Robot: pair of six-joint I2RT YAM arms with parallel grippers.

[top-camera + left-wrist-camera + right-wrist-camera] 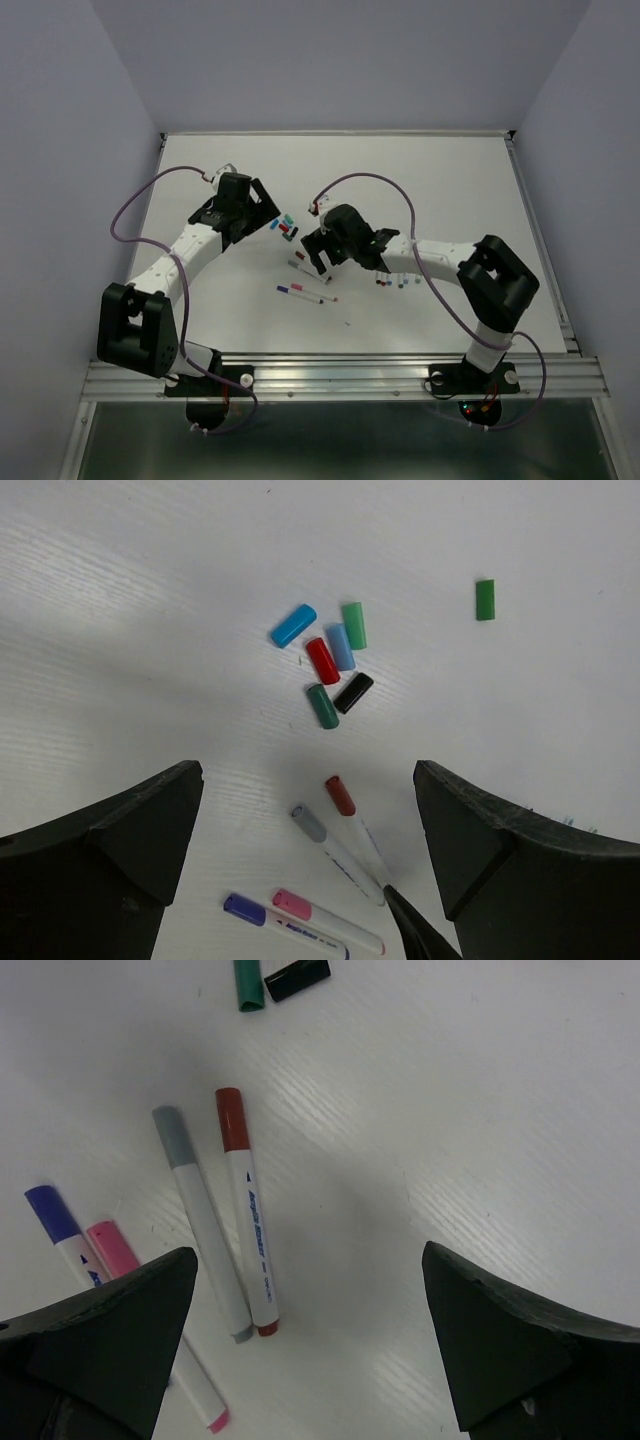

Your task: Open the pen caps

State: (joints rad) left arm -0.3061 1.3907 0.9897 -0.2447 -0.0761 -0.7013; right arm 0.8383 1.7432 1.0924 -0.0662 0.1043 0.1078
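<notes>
Four capped pens (250, 1230) crowd together; left gripper (305, 790) and right gripper (308, 1270) gape empty; a grab may snag two or scatter caps (322, 660) at 12 o'clock.

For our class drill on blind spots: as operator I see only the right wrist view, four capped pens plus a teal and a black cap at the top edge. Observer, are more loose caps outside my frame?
Observer: Yes, beside those two lie a blue cap, a red cap, a light blue cap and a green cap.
Operator: Any cap apart?
Observer: A second green cap lies alone, away from that cluster.
Operator: Is the left gripper holding one?
Observer: No, the left gripper is empty, jaws open.
</notes>
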